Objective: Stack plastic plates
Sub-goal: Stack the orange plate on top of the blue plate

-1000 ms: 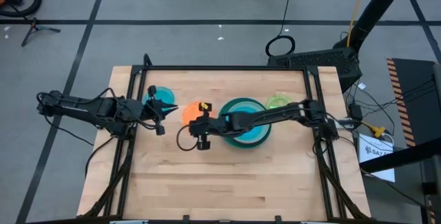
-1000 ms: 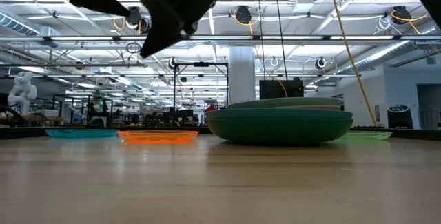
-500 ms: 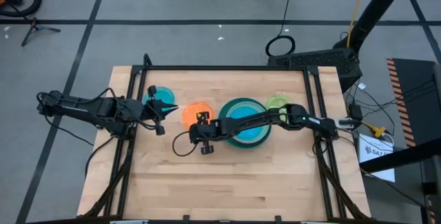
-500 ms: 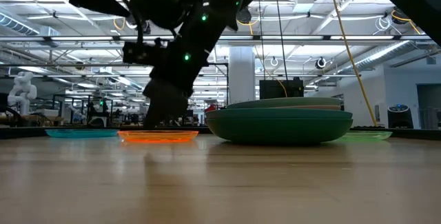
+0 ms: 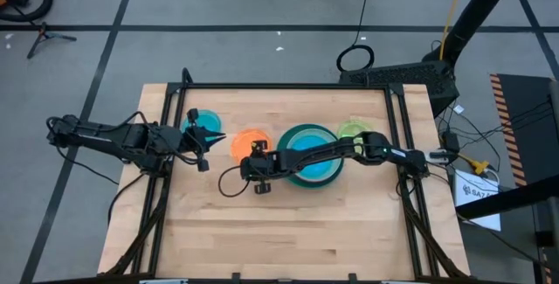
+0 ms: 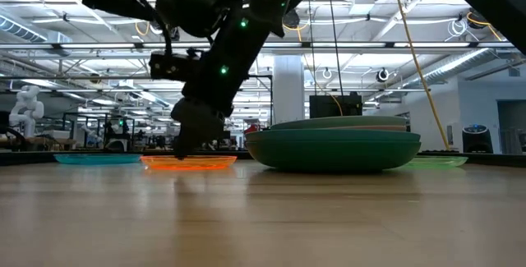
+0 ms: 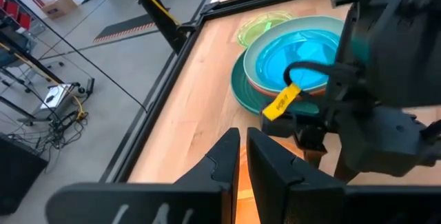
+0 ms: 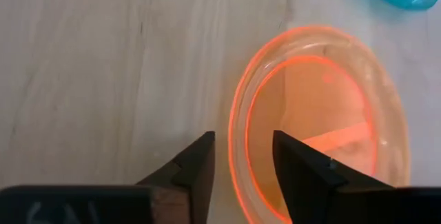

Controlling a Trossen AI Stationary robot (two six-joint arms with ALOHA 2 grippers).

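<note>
Right wrist view alone shows right gripper [image 8: 242,158] parted astride orange plate [image 8: 320,124] rim, left gripper [image 7: 242,156] nearly closed, empty.

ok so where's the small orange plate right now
In the high view the small orange plate lies flat on the table, between the blue plate and the stack, with the right gripper straddling its rim.
</note>
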